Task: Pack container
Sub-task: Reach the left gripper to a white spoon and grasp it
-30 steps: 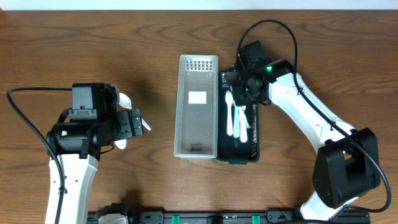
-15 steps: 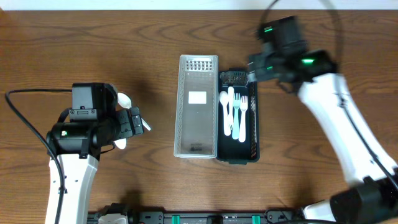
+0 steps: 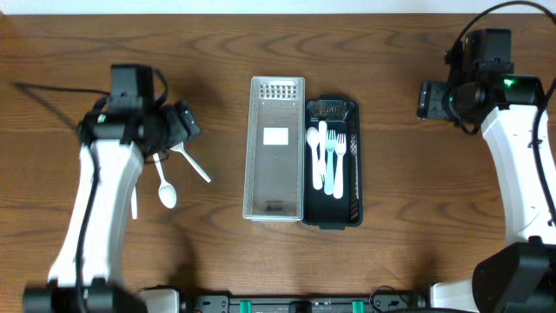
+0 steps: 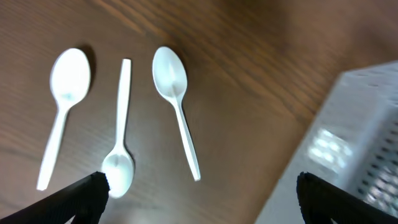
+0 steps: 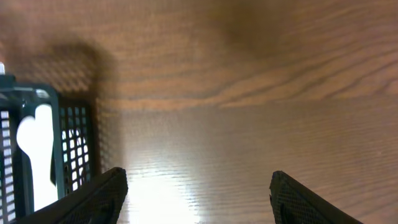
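Note:
A black mesh basket (image 3: 354, 204) sits right of centre and holds several white plastic utensils (image 3: 327, 158). It touches a clear perforated container (image 3: 276, 187) that has nothing in it but a white label. Three white spoons lie on the table at the left, seen in the left wrist view (image 4: 65, 106), (image 4: 121, 134), (image 4: 176, 106); two are plain from overhead (image 3: 165, 189), (image 3: 195, 163). My left gripper (image 3: 185, 122) (image 4: 199, 202) is open and empty above the spoons. My right gripper (image 3: 424, 100) (image 5: 199, 193) is open and empty, right of the basket (image 5: 37, 155).
The clear container's wall (image 4: 354, 143) shows at the right of the left wrist view. Bare wooden table lies under the right gripper. A black rail runs along the table's front edge (image 3: 278, 304).
My right arm swung away from the basket to the far right, leaving utensils inside. My left arm moved toward the back of the table, uncovering the spoons.

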`<act>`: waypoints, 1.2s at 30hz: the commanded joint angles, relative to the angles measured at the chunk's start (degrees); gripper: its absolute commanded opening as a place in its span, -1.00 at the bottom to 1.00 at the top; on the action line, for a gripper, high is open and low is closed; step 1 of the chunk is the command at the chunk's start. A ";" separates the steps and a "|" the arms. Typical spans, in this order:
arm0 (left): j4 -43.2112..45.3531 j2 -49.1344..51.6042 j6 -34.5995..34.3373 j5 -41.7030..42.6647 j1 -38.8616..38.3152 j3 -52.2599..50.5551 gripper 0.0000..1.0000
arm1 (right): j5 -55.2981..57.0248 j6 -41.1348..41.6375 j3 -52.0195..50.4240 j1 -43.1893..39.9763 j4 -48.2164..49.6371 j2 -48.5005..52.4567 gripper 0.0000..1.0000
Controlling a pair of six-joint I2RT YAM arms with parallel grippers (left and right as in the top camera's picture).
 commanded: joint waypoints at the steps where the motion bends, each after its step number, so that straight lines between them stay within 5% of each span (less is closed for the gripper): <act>1: 0.85 5.95 -1.99 -1.16 0.28 1.22 0.96 | -1.22 -0.79 -1.05 -0.11 0.15 0.35 0.53; 11: 1.64 20.28 -1.92 -0.70 0.28 1.20 0.96 | -1.27 -0.74 -1.36 -0.13 0.11 0.35 0.54; 36: 6.97 29.64 -1.73 -0.72 0.28 0.94 0.97 | -1.25 -0.76 -1.38 -0.13 -0.72 0.35 0.54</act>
